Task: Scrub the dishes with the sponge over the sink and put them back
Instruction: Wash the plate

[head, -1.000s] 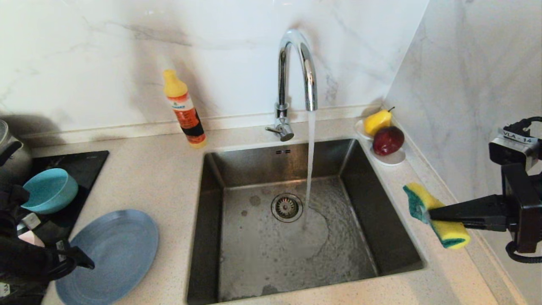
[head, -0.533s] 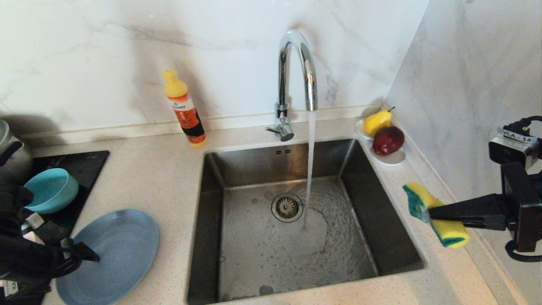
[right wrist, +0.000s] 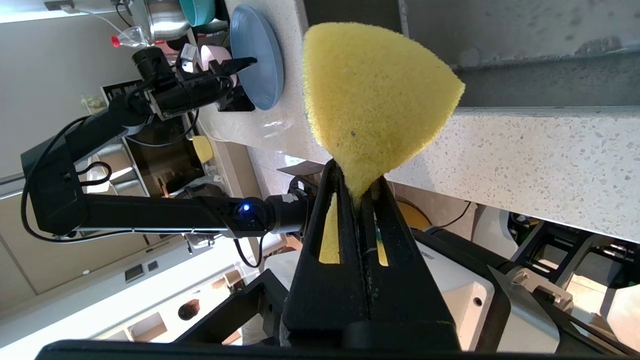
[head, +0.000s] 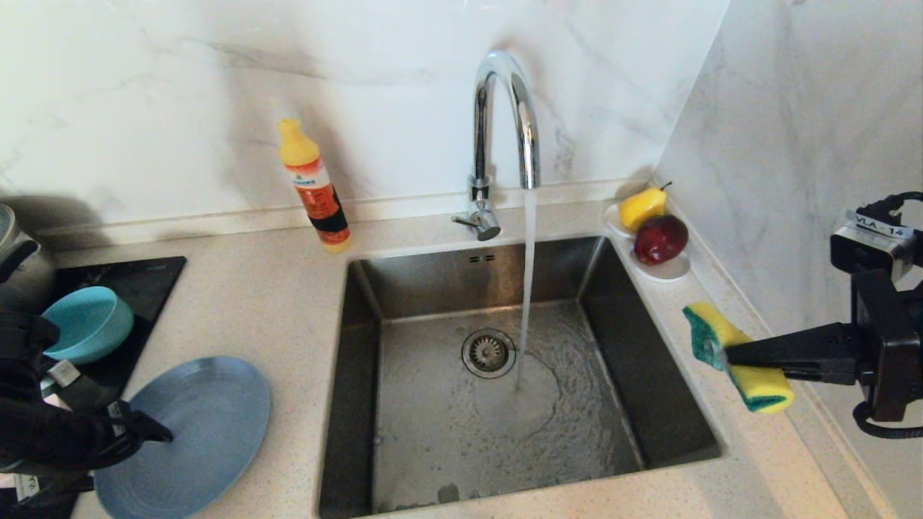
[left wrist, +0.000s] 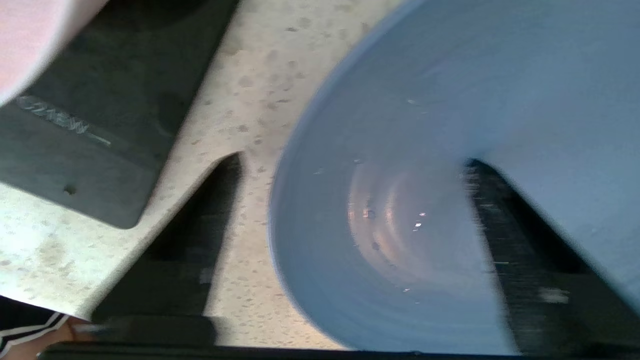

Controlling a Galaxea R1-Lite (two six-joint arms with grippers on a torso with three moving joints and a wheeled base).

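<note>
Over the counter to the left of the sink (head: 620, 303), the left gripper (left wrist: 350, 200) has its fingers spread wide astride the near rim of the slate-blue plate (head: 209, 425), one finger over the plate, the other over bare counter, gripping nothing. Behind it sits the teal bowl (head: 86, 324) on the dark hob (head: 144, 281). Right of the sink, the right gripper (head: 728, 353) pinches the sponge (head: 750, 382) tightly at its narrow middle, held above the counter edge. Water runs from the tap (head: 505, 115) into the basin.
</note>
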